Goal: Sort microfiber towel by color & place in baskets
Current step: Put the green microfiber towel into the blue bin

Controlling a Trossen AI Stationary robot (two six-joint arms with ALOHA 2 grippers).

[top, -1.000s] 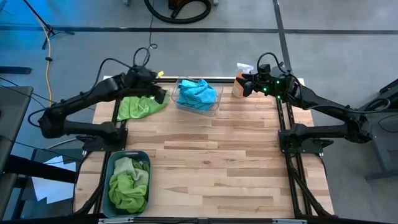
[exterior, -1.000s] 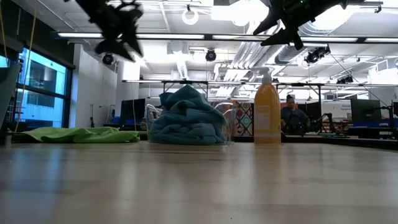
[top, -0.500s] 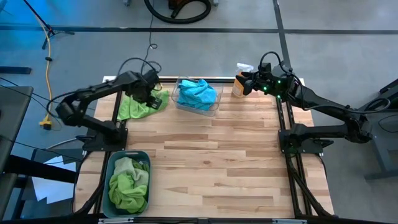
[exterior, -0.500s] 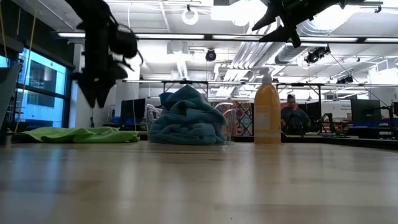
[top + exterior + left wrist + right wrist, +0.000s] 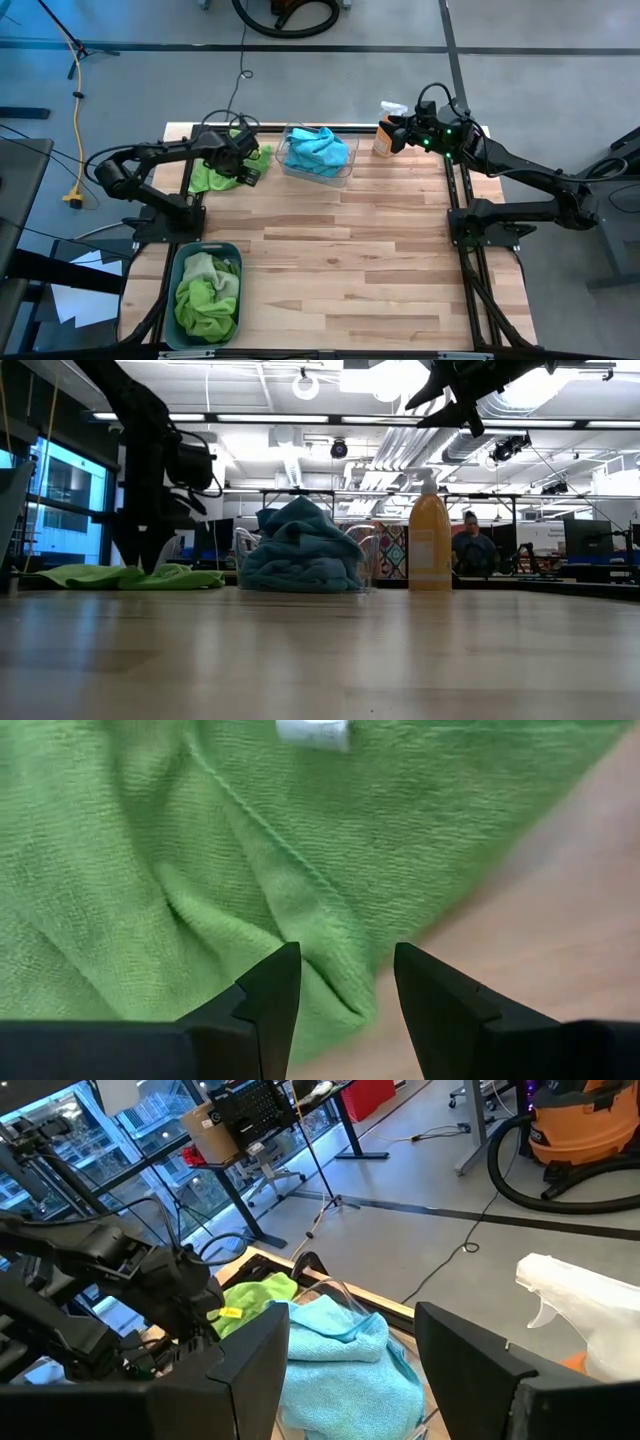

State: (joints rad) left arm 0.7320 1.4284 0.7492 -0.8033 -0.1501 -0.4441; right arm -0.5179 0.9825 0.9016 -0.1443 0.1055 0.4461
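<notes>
The clear basket [image 5: 318, 158] at the table's far edge holds a heap of turquoise towels [image 5: 317, 148]. The teal-grey basket [image 5: 181, 258] at the near left corner holds lime green towels [image 5: 207, 295]. One more lime green towel [image 5: 208, 175] lies flat on the wooden table [image 5: 350, 260], left of the clear basket. The left gripper [image 5: 243, 172] stands low over this towel, fingers [image 5: 272, 988] spread apart and grasping nothing, tips at the cloth's edge. A second ago it hung high above the towel; it has since descended. The right gripper [image 5: 393, 134] hovers beside the orange spray bottle [image 5: 385, 133], fingers apart and empty, unchanged in position.
</notes>
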